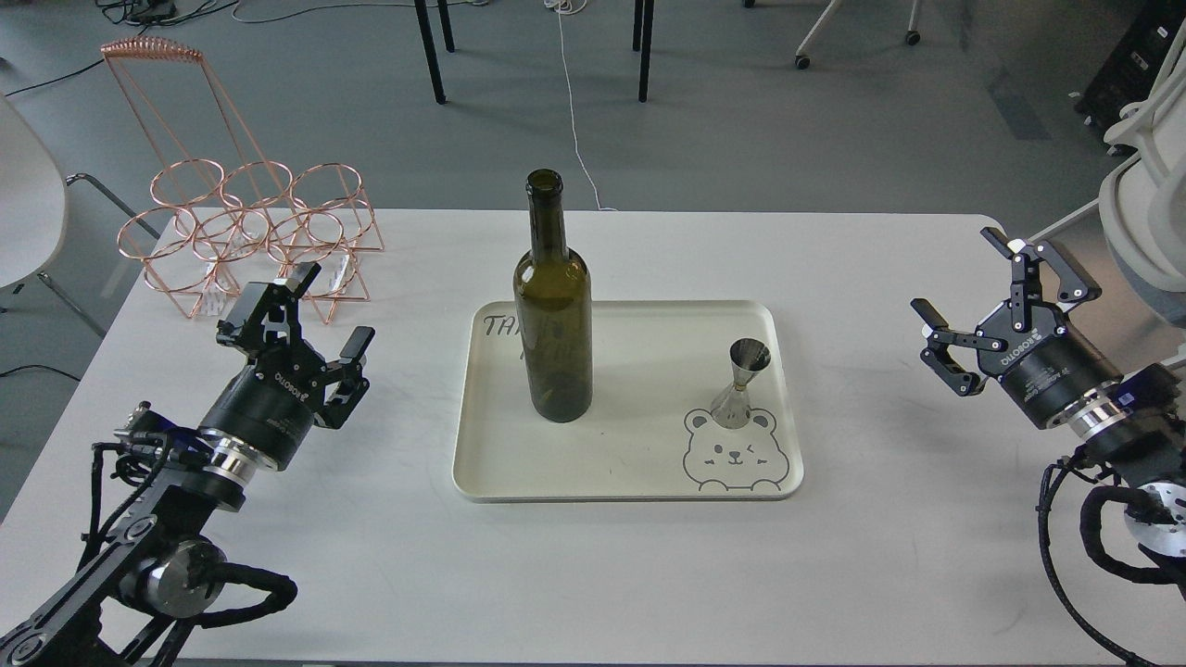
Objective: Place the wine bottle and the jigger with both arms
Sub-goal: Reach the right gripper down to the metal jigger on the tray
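Note:
The wine bottle, tall and dark olive green with no label, stands upright on the left half of a cream tray. The jigger, a small shiny steel hourglass cup, stands upright on the tray's right side, just above a printed bear face. My left gripper hovers over the table left of the tray, open and holding nothing. Well right of the tray, my right gripper is open too, with its fingers spread wide and nothing between them. Both grippers are apart from the bottle and jigger.
A copper wire bottle rack stands at the table's back left corner, behind my left gripper. A white chair sits off the table's right edge. The white table spreads around the tray.

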You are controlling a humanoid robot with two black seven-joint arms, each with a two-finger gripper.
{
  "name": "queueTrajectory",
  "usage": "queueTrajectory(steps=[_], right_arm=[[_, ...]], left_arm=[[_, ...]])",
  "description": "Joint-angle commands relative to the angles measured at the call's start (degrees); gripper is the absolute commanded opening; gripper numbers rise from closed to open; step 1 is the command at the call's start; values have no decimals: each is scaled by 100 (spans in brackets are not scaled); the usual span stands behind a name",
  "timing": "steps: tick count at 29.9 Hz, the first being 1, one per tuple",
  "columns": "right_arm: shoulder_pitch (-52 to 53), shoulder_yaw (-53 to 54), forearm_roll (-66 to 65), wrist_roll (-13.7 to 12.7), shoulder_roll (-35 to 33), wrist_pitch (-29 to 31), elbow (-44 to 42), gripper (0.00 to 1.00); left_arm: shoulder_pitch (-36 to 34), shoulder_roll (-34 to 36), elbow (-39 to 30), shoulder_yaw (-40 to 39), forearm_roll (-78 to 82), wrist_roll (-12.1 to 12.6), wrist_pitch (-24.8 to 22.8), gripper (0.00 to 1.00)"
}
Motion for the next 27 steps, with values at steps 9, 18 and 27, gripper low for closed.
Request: queueTrajectory(steps=[9,18,27], right_arm=[[-97,449,-2186,-1,-549,-1,520,98],[-298,300,-7330,-1,-1289,-1013,1971,98],[-254,-351,-10179,-1,-421,-4451,1472,98]], left_arm=[[18,2,-26,-47,-25,-374,-71,99],[-44,29,-44,-3,36,-868,-79,99],[-53,55,-61,6,36,-860,-79,99]])
